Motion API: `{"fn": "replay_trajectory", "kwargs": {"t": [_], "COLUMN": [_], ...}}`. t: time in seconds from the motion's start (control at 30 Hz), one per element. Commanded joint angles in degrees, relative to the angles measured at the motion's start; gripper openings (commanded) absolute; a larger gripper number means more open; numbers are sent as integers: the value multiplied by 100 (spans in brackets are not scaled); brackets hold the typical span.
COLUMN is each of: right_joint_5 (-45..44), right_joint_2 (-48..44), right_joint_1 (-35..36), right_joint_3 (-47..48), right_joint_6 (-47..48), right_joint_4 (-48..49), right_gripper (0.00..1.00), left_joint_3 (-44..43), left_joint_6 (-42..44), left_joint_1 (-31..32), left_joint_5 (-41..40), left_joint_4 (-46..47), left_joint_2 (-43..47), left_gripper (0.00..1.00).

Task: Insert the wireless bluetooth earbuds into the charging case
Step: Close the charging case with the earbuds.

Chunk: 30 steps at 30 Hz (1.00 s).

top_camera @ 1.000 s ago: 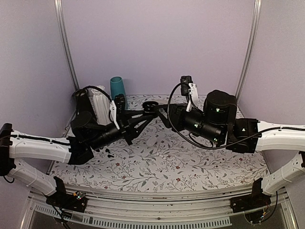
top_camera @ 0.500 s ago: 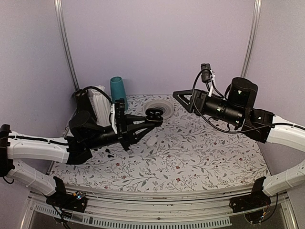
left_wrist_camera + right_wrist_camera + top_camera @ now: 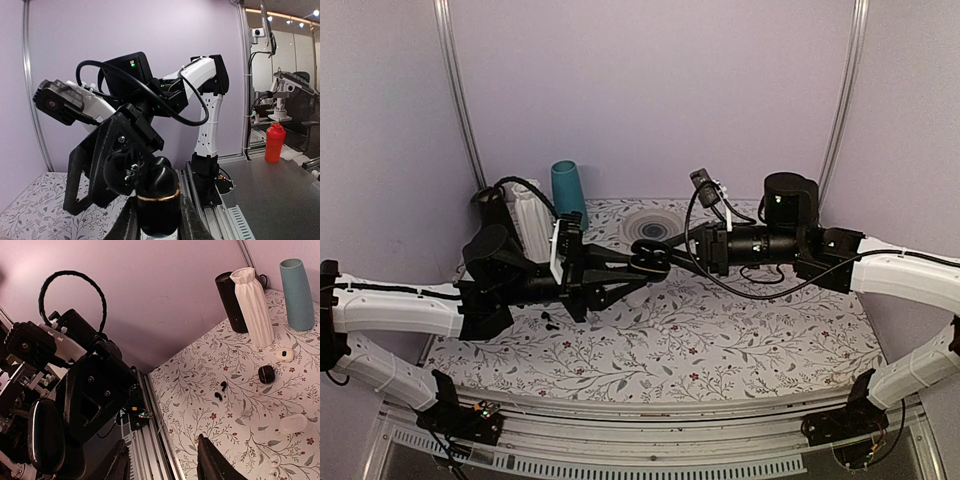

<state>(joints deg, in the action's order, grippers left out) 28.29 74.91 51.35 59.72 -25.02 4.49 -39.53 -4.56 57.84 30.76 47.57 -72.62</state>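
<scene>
My left gripper (image 3: 638,263) (image 3: 157,222) is shut on a black charging case (image 3: 159,197) with a gold rim, held upright above the table with its lid swung open. My right gripper (image 3: 667,250) (image 3: 162,440) is open right beside the case, nothing between its fingers. From the right wrist view the case's lid (image 3: 45,442) shows at the lower left. Two black earbuds (image 3: 220,391) (image 3: 548,320) lie on the floral cloth, to the left under my left arm. Whether a bud sits inside the case is hidden.
Back left stand a black cylinder (image 3: 231,300), a white ribbed vase (image 3: 255,305) (image 3: 530,215) and a teal vase (image 3: 297,287) (image 3: 568,187). A shut black case (image 3: 266,374), a white case (image 3: 284,354) and a pale case (image 3: 292,422) lie nearby. A round disc (image 3: 650,228) lies at the back.
My right arm pulled away to the back right, then swung back left to the held case. My left gripper kept its hold and shifted the case slightly nearer and rightward.
</scene>
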Motion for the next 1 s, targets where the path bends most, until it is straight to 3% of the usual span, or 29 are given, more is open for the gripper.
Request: {"fn": "replay_trajectory", "kwargs": {"t": [0.0, 0.53, 0.97], "right_joint_5": [710, 953, 400], "right_joint_2": [4, -75, -495], "right_joint_1": [6, 162, 164], "right_joint_3": [168, 66, -103], "right_joint_6": [121, 128, 199], "right_joint_4": [326, 720, 729], "right_gripper": [46, 47, 48], "left_joint_3": [-154, -109, -116], "left_joint_6": [-14, -202, -323], "left_joint_1": [-27, -112, -151], "left_joint_5": [40, -91, -66], "left_joint_4": [-46, -35, -11], "left_joint_2": [18, -110, -112], "left_gripper": [0, 0, 0]}}
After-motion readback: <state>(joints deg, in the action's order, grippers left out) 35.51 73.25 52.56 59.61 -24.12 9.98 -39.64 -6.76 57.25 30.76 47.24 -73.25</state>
